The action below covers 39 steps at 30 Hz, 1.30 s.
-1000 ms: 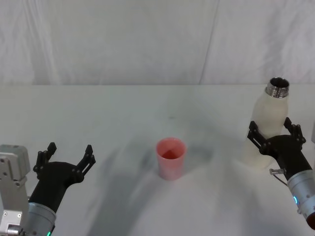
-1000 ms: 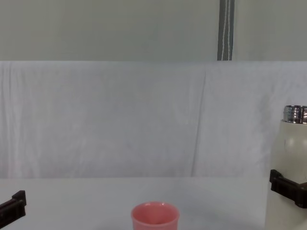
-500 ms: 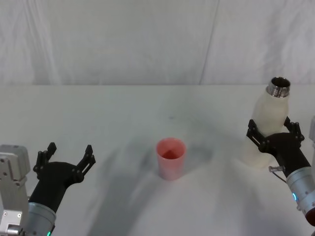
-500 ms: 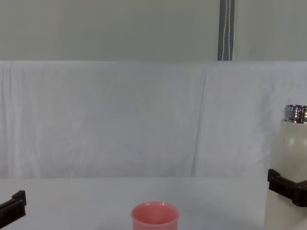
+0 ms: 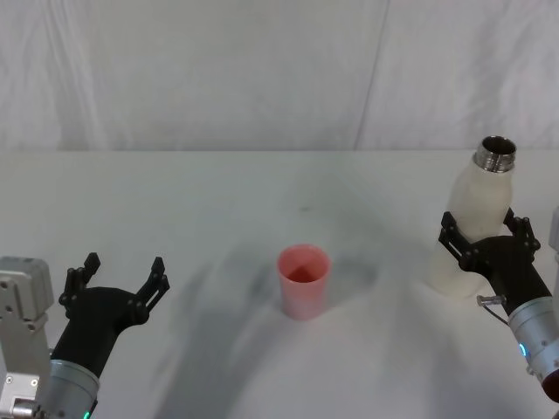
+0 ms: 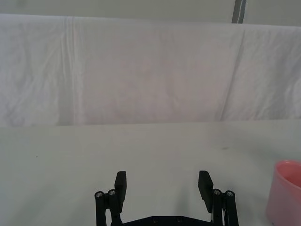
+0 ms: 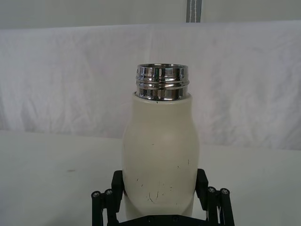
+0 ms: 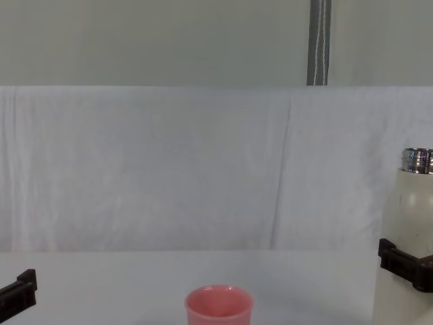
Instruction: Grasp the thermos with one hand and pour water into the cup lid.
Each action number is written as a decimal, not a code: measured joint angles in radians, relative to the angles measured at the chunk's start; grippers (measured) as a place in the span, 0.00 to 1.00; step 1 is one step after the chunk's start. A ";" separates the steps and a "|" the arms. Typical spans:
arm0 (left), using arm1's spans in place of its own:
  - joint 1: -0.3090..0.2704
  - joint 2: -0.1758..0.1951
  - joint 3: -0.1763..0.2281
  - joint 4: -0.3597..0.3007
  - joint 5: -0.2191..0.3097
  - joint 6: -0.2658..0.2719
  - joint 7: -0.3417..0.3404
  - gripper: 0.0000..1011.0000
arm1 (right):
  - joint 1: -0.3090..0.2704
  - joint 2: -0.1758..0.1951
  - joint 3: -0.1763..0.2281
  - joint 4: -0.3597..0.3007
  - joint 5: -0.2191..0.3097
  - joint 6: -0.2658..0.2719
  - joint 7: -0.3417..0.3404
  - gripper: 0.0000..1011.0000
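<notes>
Right end effector (image 5: 489, 237) grips the upright thermos (image 5: 476, 209) beside the cup lid (image 5: 303, 280).

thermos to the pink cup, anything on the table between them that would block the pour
Nothing visible does. The thermos sits between the right gripper's fingers on the robot's right, and the table between it and the pink cup is bare. The left gripper hangs open on the cup's far side.

The right gripper (image 5: 486, 246) covers the lower front of the thermos (image 5: 476, 202); the bottle's base touches the table (image 5: 262, 188). In the chest view, the frame's edges cut off the thermos (image 8: 413, 223) and the pink cup lid (image 8: 218, 305)
</notes>
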<state>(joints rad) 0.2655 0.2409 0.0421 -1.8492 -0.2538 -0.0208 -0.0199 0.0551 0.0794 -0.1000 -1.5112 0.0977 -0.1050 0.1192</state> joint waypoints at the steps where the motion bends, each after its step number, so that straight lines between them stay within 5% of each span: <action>1: 0.000 0.000 0.000 0.000 0.000 0.000 0.000 0.99 | 0.000 0.000 0.000 0.000 0.000 0.000 0.000 0.94; 26: 0.000 0.000 0.000 0.000 0.000 0.000 0.000 0.99 | -0.005 0.052 -0.029 -0.073 -0.144 -0.036 -0.016 0.94; 39: 0.000 0.000 0.000 0.000 0.000 0.000 0.000 0.99 | 0.009 0.132 -0.098 -0.114 -0.375 -0.051 -0.037 0.94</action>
<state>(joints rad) 0.2655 0.2410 0.0421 -1.8492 -0.2538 -0.0207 -0.0199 0.0639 0.2114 -0.1976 -1.6249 -0.2771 -0.1565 0.0818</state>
